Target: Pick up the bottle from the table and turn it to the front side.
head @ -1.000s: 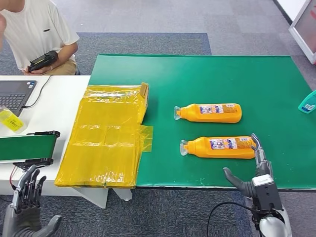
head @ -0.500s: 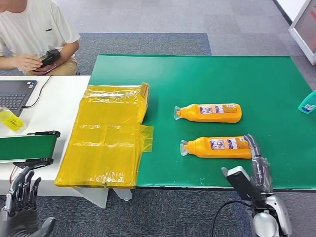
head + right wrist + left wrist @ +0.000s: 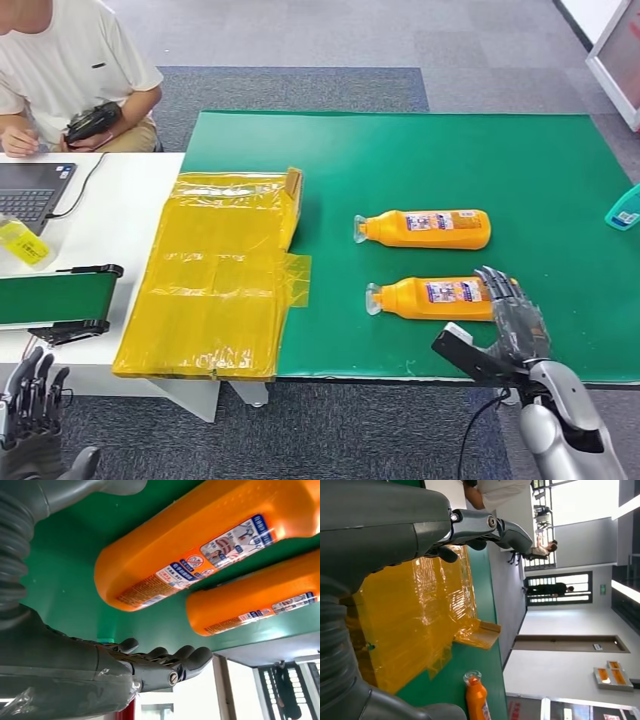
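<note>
1. Down at the near left, below the tabletop edge, the left robot hand (image 3: 30, 405) hangs with its fingers spread apart and nothing in them.
2. At the near right edge of the green tabletop (image 3: 377, 150), the right robot hand (image 3: 504, 325) reaches over the base end of the nearer bottle (image 3: 434, 298). Its fingers are spread above the bottle's end and its thumb juts out low toward the left; nothing is clasped, and in the right wrist view a strip of green shows between the fingers (image 3: 181, 657) and the orange body.
3. That nearer bottle lies on its side, its clear cap pointing left and its label facing up.
4. Just beyond it, apart and roughly parallel, the second orange bottle (image 3: 423, 228) lies the same way round.
5. To the left, a flat piece of cardboard wrapped in yellow tape spreads across the seam between the green tabletop and the white tabletop (image 3: 121, 215).
6. On the white side sit a small green conveyor belt (image 3: 53, 298) and a laptop (image 3: 30, 190).
7. Farthest back on the left, a person in a white shirt (image 3: 72, 60) sits holding a black controller (image 3: 90, 122).
8. At the far right edge lies a teal object (image 3: 625, 208).
</note>
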`<state>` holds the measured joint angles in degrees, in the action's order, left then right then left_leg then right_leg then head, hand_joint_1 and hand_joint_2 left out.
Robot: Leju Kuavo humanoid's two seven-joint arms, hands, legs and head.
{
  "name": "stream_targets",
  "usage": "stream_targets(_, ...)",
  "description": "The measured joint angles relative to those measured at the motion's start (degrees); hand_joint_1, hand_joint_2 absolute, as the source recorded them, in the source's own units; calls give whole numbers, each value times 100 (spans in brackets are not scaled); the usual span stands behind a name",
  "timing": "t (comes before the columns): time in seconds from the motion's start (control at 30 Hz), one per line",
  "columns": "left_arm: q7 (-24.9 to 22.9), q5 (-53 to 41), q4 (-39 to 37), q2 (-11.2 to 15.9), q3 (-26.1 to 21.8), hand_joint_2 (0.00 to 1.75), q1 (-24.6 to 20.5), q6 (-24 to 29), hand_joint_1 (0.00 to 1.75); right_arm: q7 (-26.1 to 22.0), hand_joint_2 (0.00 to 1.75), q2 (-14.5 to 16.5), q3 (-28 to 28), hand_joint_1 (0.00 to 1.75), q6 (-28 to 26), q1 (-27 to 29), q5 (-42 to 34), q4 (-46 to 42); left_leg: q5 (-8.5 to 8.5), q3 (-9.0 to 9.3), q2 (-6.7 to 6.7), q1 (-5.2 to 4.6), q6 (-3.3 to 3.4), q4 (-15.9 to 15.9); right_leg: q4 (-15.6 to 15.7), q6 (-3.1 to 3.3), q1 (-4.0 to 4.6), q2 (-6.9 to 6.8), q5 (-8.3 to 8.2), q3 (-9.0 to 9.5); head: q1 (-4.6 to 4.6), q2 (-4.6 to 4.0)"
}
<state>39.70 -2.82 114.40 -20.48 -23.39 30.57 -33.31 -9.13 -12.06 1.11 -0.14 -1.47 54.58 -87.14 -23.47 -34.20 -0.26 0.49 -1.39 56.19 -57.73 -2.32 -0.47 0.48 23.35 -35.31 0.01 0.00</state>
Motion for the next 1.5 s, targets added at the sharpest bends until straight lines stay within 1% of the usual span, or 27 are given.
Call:
stream_targets(0.1,12,11,0,0,-4,175,35,-16,0,7,175,-289,-98,0,153,-150,-82,63,1,0,-1,-4,2,0,0,-1,-3,-1,-1,0,-1,0)
stream_targets(0.3,24,-2,0,0,-4,175,57,-49,0,-93,175,-974,-186,0,475,-303,-426,96,-1,-3,-2,-8,6,0,0,-3,-8,-1,-1,0,0,0)
stream_targets(0.5,24,14,0,0,-7,175,56,-93,0,-42,175,-1505,-357,0,874,-664,-671,249,1,-2,-3,-9,9,0,0,-6,-9,-3,-3,0,1,0)
stream_targets(0.6,24,31,0,0,-36,175,48,-162,0,-74,175,-1791,-483,0,1185,-790,-1093,325,2,-3,-4,-11,10,0,0,-7,-11,-5,-4,-1,-1,0)
stream_targets(0.7,24,99,-1,0,-127,175,34,-267,0,-166,175,-2219,-621,0,1528,-900,-1741,361,2,-3,-7,-15,12,1,0,-10,-15,-6,-4,-1,1,0)
stream_targets(0.77,24,118,-2,1,-172,175,27,-310,0,-187,175,-2437,-689,0,1649,-952,-1972,374,1,-4,-9,-15,14,1,0,-10,-16,-5,-3,0,1,0)
stream_targets(0.83,24,117,-3,1,-191,175,16,-327,0,-173,175,-2586,-783,0,1750,-1008,-2076,397,-1,-5,-10,-16,16,1,0,-11,-17,-5,-3,0,1,0)
stream_targets(0.9,24,122,-4,1,-207,175,8,-331,0,-83,175,-2715,-933,0,1964,-1147,-2259,462,-1,-4,-9,-17,17,1,0,-11,-18,-5,-4,-1,1,0)
stream_targets(1.03,24,222,-4,1,-298,175,-1,-388,0,130,175,-3055,-1375,0,2483,-1562,-3066,643,2,-3,-9,-18,20,1,0,-13,-19,-6,-5,0,1,0)
stream_targets(1.13,24,239,-4,1,-351,175,-8,-443,0,173,175,-3215,-1647,0,2563,-1807,-3280,710,3,-3,-9,-18,21,1,0,-14,-18,-6,-5,1,1,0)
stream_targets(1.23,24,225,-7,1,-390,175,-26,-475,0,219,175,-3277,-1957,0,2555,-2052,-3274,810,3,-2,-8,-18,20,1,0,-14,-18,-5,-5,1,0,0)
stream_targets(1.37,24,181,-16,0,-396,175,-46,-506,0,168,175,-3259,-2444,0,2362,-2412,-3220,1080,5,-3,-8,-18,20,1,0,-14,-18,-6,-5,2,1,0)
stream_targets(1.5,24,153,-36,0,-396,175,-72,-529,0,96,175,-3129,-2938,0,2132,-2707,-3195,1420,6,-3,-9,-18,19,1,0,-15,-18,-6,-6,4,2,0)
